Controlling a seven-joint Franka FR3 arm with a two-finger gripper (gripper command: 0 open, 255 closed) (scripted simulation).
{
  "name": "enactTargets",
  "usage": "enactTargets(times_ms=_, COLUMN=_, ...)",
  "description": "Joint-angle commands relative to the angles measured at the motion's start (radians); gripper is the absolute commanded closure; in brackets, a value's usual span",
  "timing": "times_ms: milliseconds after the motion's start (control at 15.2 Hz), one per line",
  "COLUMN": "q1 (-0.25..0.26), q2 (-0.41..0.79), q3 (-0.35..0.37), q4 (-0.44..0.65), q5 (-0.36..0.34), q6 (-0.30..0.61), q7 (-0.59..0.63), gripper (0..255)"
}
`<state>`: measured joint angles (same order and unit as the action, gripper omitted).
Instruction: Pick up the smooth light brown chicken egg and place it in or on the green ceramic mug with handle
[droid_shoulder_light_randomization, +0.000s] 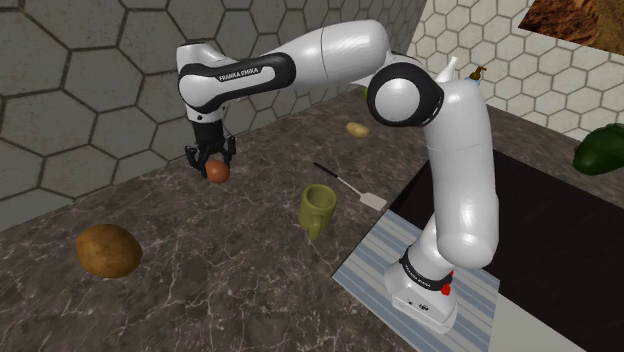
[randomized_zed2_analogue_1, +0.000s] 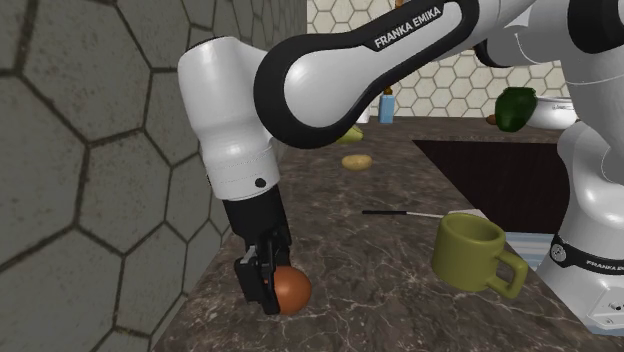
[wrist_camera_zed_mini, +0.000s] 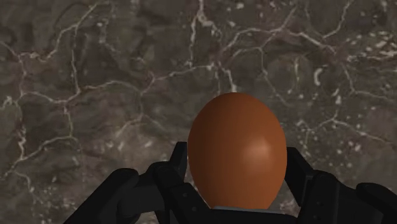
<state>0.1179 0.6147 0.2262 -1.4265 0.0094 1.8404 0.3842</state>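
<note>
The reddish-brown egg (wrist_camera_zed_mini: 236, 150) sits clasped between my gripper's black fingers (wrist_camera_zed_mini: 177, 167), one on each side of it. In the shoulder view my gripper (droid_shoulder_light_randomization: 213, 166) is shut on the egg (droid_shoulder_light_randomization: 218, 172) low over the dark marble counter (droid_shoulder_light_randomization: 200, 260), to the left of the olive-green mug (droid_shoulder_light_randomization: 319, 209). From the second exterior view the egg (randomized_zed2_analogue_1: 291, 290) is at the counter surface in the gripper (randomized_zed2_analogue_1: 272, 283); whether it rests on the counter I cannot tell. The mug (randomized_zed2_analogue_1: 474, 254) stands upright, handle toward the front right.
A large brown potato (droid_shoulder_light_randomization: 107, 250) lies at the counter's near left. A small yellowish potato (droid_shoulder_light_randomization: 356, 128) and a black-handled spatula (droid_shoulder_light_randomization: 350, 186) lie beyond the mug. A dark flat surface lies on the right, with a green pepper (droid_shoulder_light_randomization: 603, 150). Hexagon-tiled walls (droid_shoulder_light_randomization: 90, 80) stand behind.
</note>
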Motion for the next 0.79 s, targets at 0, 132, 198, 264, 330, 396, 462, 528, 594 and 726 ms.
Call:
enactTargets(times_ms=0, q1=0.0, q2=-0.008, q3=0.001, q4=0.013, q5=0.001, q6=-0.021, q7=0.001, gripper=255)
enactTargets(times_ms=132, q1=-0.001, q2=-0.017, q3=0.002, q4=0.027, q5=0.003, q6=-0.043, q7=0.002, gripper=255)
enactTargets(times_ms=198, q1=-0.001, q2=-0.021, q3=0.003, q4=0.033, q5=0.003, q6=-0.054, q7=0.003, gripper=255)
enactTargets(times_ms=264, q1=-0.001, q2=-0.025, q3=0.003, q4=0.041, q5=0.004, q6=-0.065, q7=0.004, gripper=255)
enactTargets(times_ms=330, q1=-0.001, q2=-0.028, q3=0.004, q4=0.049, q5=0.004, q6=-0.076, q7=0.005, gripper=255)
enactTargets(times_ms=396, q1=-0.001, q2=-0.032, q3=0.004, q4=0.057, q5=0.005, q6=-0.088, q7=0.006, gripper=255)
enactTargets(times_ms=462, q1=-0.001, q2=-0.035, q3=0.004, q4=0.065, q5=0.005, q6=-0.099, q7=0.006, gripper=255)
enactTargets(times_ms=528, q1=-0.001, q2=-0.038, q3=0.005, q4=0.075, q5=0.006, q6=-0.111, q7=0.007, gripper=255)
enactTargets(times_ms=594, q1=0.0, q2=-0.04, q3=0.005, q4=0.084, q5=0.006, q6=-0.123, q7=0.008, gripper=255)
enactTargets(times_ms=726, q1=0.0, q2=-0.045, q3=0.006, q4=0.103, q5=0.007, q6=-0.147, q7=0.01, gripper=255)
